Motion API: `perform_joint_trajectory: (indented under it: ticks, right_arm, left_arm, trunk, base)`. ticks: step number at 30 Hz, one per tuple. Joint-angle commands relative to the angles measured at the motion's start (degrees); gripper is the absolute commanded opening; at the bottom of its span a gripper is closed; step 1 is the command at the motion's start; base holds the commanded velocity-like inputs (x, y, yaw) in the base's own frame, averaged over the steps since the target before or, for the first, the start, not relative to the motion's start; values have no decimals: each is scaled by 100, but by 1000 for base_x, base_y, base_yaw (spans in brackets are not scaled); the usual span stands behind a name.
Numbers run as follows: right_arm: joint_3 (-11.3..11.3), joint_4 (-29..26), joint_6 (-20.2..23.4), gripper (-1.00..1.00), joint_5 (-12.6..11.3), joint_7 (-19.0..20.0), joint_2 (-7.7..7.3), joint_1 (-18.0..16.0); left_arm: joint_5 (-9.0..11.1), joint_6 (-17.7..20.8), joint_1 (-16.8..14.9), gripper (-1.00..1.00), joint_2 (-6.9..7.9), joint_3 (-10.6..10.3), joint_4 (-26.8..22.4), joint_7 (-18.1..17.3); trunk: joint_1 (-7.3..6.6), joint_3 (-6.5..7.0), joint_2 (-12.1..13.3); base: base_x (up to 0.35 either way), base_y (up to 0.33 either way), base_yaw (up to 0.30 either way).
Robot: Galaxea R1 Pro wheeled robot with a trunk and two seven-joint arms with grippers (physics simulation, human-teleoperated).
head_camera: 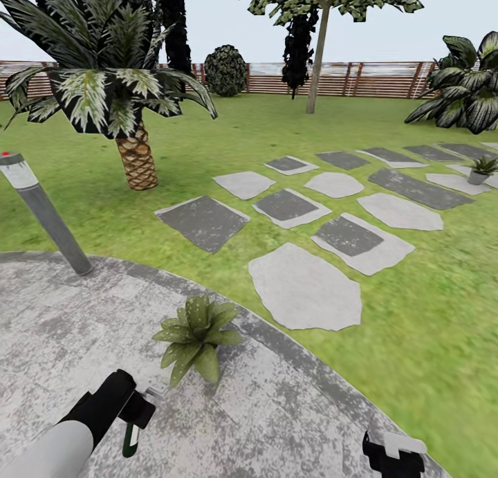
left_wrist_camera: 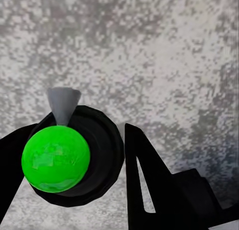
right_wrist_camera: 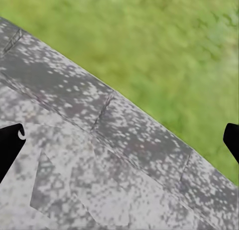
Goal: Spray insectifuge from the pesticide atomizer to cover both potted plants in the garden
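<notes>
The left gripper (head_camera: 138, 423) is clamped on the spray bottle (head_camera: 130, 440), held low just left of the near potted plant (head_camera: 197, 333) on the paved patch (head_camera: 290, 423), seemingly for spraying. The second plant (head_camera: 481, 168) sits far right. The right gripper's (head_camera: 393, 457) jaws stand apart, empty.

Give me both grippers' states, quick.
Left gripper: shut on the atomizer.
Right gripper: open, holding nothing; its fingertips sit wide apart over the paving.
</notes>
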Motion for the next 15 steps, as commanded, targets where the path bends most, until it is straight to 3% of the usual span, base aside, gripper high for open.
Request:
perform_joint_trajectory:
  ticks: [1,11,15]
  right_arm:
    - [-36,10,-19,100,62,-25,-1,-5]
    - [-36,14,-19,100,49,-38,26,-5]
    - [-36,16,-19,100,48,-42,31,-5]
  left_arm:
    - [-45,14,-1,-100,4,-13,-11,-50]
    - [-36,19,-2,-100,-11,-44,-11,-55]
    - [-36,19,-5,-100,-15,-49,-11,-55]
  trunk:
    - [-1,-5,-2]
    - [-1,-5,-2]
    - [-1,-5,-2]
  base:
    - [0,0,0]
    - [0,0,2]
    - [0,0,183]
